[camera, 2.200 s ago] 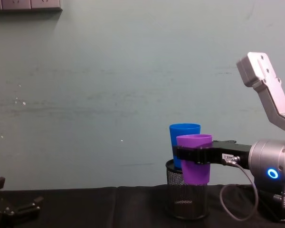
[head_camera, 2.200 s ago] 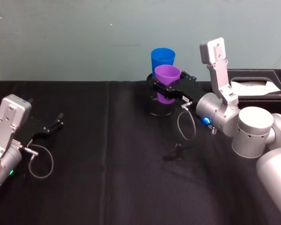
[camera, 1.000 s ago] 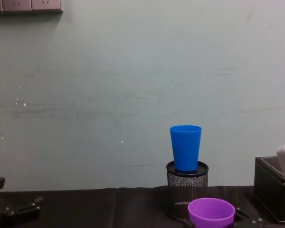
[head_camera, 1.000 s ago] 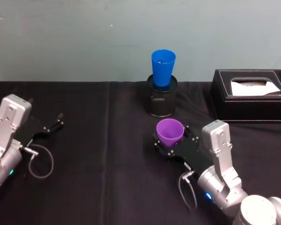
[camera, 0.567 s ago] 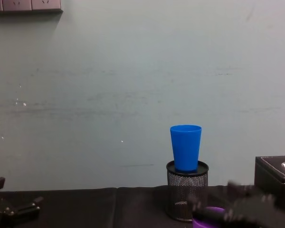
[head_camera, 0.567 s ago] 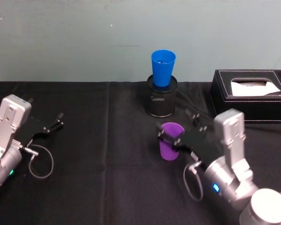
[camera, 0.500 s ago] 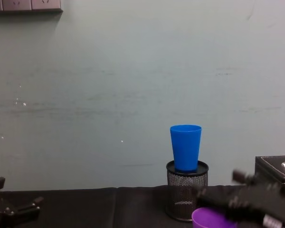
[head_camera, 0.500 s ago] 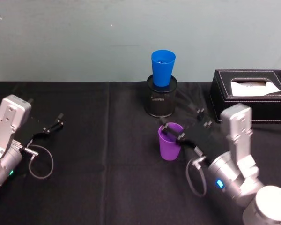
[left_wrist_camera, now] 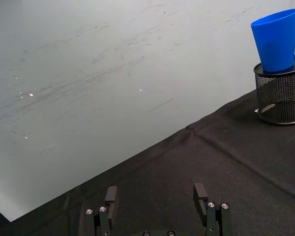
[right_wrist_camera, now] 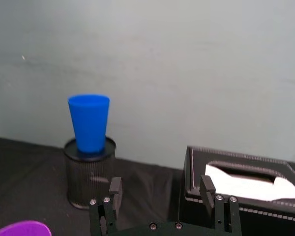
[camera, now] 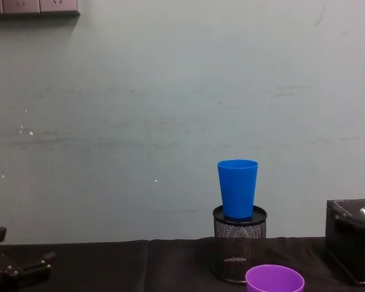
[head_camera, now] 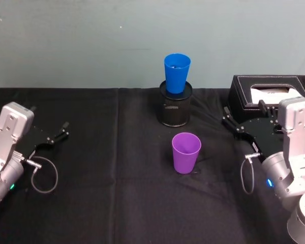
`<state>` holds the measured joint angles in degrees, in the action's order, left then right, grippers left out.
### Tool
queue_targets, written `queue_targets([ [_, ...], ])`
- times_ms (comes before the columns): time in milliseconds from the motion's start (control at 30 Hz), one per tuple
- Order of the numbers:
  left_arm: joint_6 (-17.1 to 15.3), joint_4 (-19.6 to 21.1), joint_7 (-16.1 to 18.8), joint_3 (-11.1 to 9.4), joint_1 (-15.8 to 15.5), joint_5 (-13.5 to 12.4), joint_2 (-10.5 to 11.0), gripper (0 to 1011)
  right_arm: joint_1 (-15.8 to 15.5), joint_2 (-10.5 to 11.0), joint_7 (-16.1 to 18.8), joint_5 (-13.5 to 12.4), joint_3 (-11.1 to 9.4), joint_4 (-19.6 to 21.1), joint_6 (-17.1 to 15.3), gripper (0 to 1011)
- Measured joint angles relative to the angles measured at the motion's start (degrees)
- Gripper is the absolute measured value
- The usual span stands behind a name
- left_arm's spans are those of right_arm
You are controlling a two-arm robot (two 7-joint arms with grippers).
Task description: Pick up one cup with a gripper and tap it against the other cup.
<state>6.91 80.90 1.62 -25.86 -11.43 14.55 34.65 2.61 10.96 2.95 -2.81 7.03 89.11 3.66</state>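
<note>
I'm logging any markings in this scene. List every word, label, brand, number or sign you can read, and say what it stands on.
None can be read.
purple cup: plain, no print.
blue cup: plain, no print.
black mesh holder: a pale mark low on its side, too small to read.
black tissue box: no lettering visible.
right gripper and left gripper: no legible label.

centre: purple cup (head_camera: 185,152) stands alone upright, bare black counter (head_camera: 117,203) all round it
behind it: mesh holder (head_camera: 175,109) with the blue cup (head_camera: 176,73) in its top, a gap between holder and purple cup
right: tissue box (head_camera: 267,101) blocks the back corner, right claw (head_camera: 244,121) splayed just in front
left: wide open cloth up to the left claw (head_camera: 55,136)
</note>
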Motion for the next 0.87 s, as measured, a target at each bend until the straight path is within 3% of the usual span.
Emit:
queue_targets([
  [300, 0.00, 0.00, 0.00, 0.00, 0.00, 0.00, 0.00, 1000, 2.61, -1.42, 2.13, 1.26, 0.54, -7.00, -0.03, 1003],
  [867, 0.00, 0.00, 0.00, 0.00, 0.00, 0.00, 0.00, 1000, 2.26, -1.25, 1.86, 1.20, 0.49, -6.16, -0.02, 1003],
])
